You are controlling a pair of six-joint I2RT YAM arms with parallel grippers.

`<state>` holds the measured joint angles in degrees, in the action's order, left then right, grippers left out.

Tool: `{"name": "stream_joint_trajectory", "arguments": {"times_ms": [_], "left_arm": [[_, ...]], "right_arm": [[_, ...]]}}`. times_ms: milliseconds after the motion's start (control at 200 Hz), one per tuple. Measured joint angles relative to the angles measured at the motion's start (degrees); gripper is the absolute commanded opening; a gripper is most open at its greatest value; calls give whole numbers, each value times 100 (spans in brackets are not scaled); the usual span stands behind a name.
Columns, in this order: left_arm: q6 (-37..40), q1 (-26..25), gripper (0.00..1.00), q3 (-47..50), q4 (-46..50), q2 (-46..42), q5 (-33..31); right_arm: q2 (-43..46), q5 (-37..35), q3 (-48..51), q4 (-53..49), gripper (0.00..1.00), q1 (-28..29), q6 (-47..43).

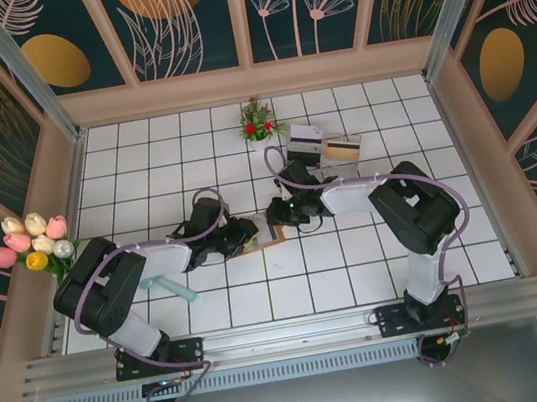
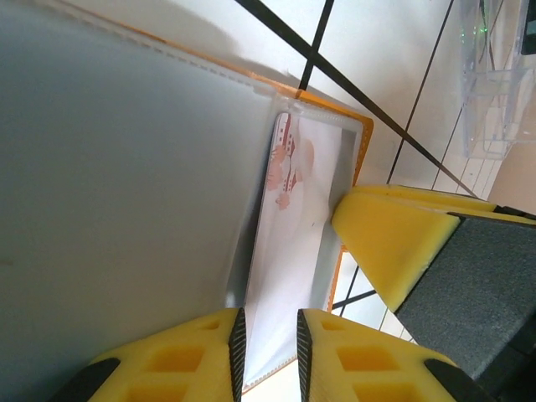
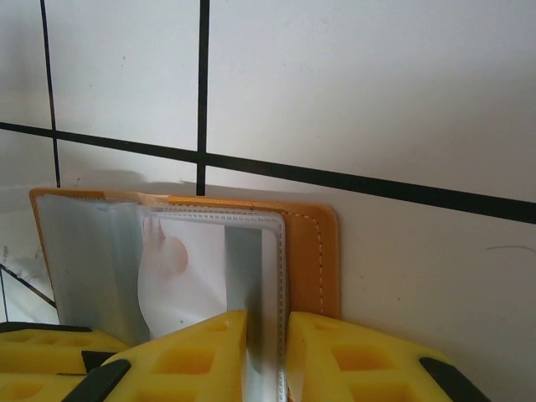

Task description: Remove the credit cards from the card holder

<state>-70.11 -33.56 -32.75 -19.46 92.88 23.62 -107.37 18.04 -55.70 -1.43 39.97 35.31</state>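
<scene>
Open holder (image 3: 323,251) flat on tiled counter (image 3: 377,100), left pincer (image 2: 270,325) part open over its clear sleeve (image 2: 293,251), right pincer (image 3: 266,325) part open at a sleeve edge opposite, possibly a teal stick-like tool lying well left of holder

one card holder (image 3: 322,260), one teal stick-like tool, one clear tray (image 2: 494,109) and two flower bunches (image 1: 34,241) (image 1: 257,122).

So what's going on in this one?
Both arms meet at the open orange card holder mid-table. The left tool and right tool are each part open at its clear inner sleeves. A teal stick-like tool lies on the tiles beside the left arm.
</scene>
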Motion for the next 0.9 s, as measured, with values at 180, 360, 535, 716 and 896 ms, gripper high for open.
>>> {"name": "stream_joint_trajectory", "arguments": {"times_ms": [180, 360, 535, 716, 896], "left_arm": [[57, -22, 31, -192, 260, 66, -83], [105, -63, 35, -369, 623, 50, -313], [168, -66, 37, -446, 828, 20, -378], [275, -98, 34, -581, 892, 164, -348], [361, -98, 24, -525, 796, 212, -291]], "right_arm": [[0, 2, 26, 46, 24, 0, 17], [0, 4, 48, 111, 24, 0, 20], [0, 17, 74, 177, 24, 0, 24], [0, 20, 87, 210, 23, 0, 63], [0, 20, 92, 214, 24, 0, 66]]}}
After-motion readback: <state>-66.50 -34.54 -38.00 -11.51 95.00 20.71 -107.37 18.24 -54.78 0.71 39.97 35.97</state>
